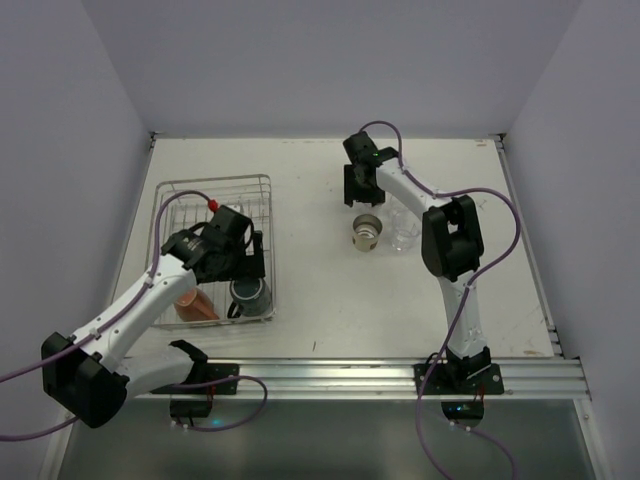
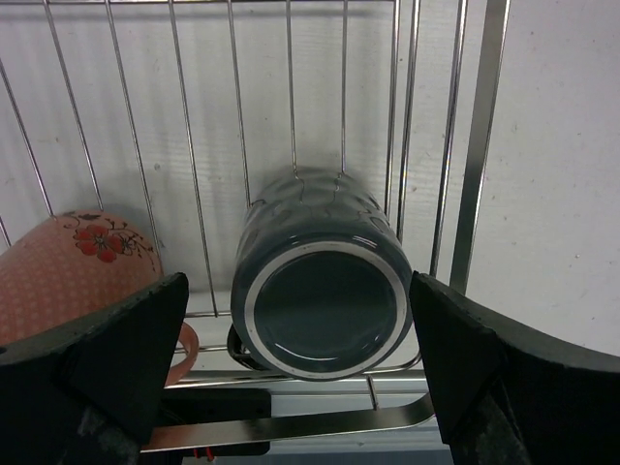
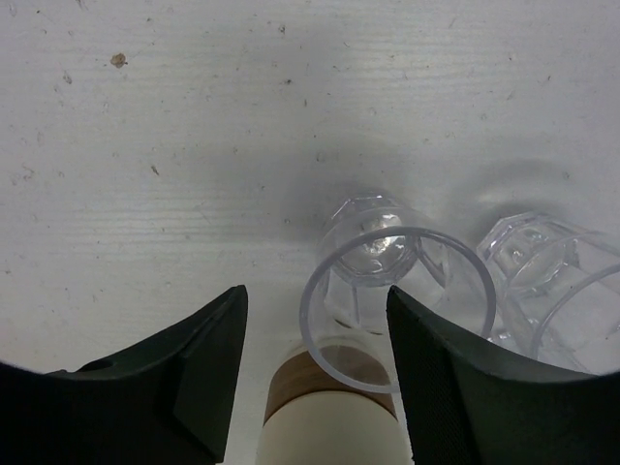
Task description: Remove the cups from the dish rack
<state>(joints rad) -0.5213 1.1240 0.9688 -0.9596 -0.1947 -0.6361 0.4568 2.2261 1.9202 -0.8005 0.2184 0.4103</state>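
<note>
Top external view has the rectangular silver wire-grid dish rack [image 1: 262,190] on the left part of the white table [image 1: 310,280], with two cups resting in its near end: a dark blue-grey handled mug [image 1: 250,295] in the near right corner and an orange-red cup with a small flower print [image 1: 195,305] to its left. The left gripper [image 1: 243,265] hangs over the rack just above the mug. From the left wrist view the mug stands upside down on the wires with a round, pale-ringed end facing the camera. The black fingers [image 2: 126,358] stand spread wide on either side of it, released and holding nothing, with gaps showing between pads and mug. Out on the table, well right of the rack, a beige-brown cup [image 1: 368,233] stands beside a small clear faceted glass [image 1: 403,232]. The right gripper [image 1: 362,197] is just beyond them. The right wrist view shows its dark fingers [image 3: 194,378] parted and empty, the beige-brown cup low between them, one clear glass upright at the right finger and a second clear glass [image 3: 552,281] further right.
</note>
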